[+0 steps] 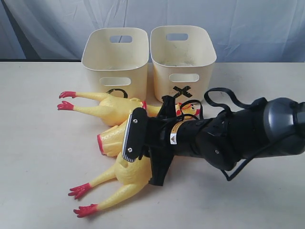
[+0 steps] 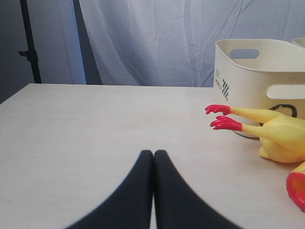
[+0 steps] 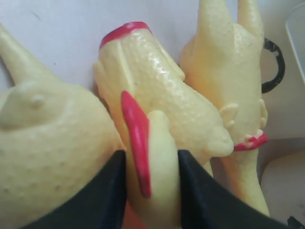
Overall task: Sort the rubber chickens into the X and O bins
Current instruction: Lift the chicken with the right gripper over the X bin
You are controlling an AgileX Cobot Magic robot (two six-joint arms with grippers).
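Observation:
Three rubber chickens lie in front of the bins. One long chicken (image 1: 102, 106) lies in front of the O bin (image 1: 102, 71), and its red feet (image 2: 224, 117) point left. A second long one (image 1: 121, 183) lies nearer the front. Between them is a small chicken (image 1: 110, 139) with a red end. The X bin (image 1: 195, 67) stands on the right. My right arm (image 1: 228, 133) reaches over the pile and its jaws can be seen in the exterior view. In the right wrist view my right gripper (image 3: 151, 155) is closing on a yellow head with a red comb (image 3: 138, 143), seemingly the small chicken's (image 3: 152, 81). My left gripper (image 2: 153, 152) is shut and empty.
Both bins stand side by side at the back of the cream table (image 1: 38, 157), under a pale curtain (image 1: 248, 24). A black cable loop (image 1: 221, 95) rises from the right arm. A dark stand (image 2: 31, 43) is beyond the table's far left edge.

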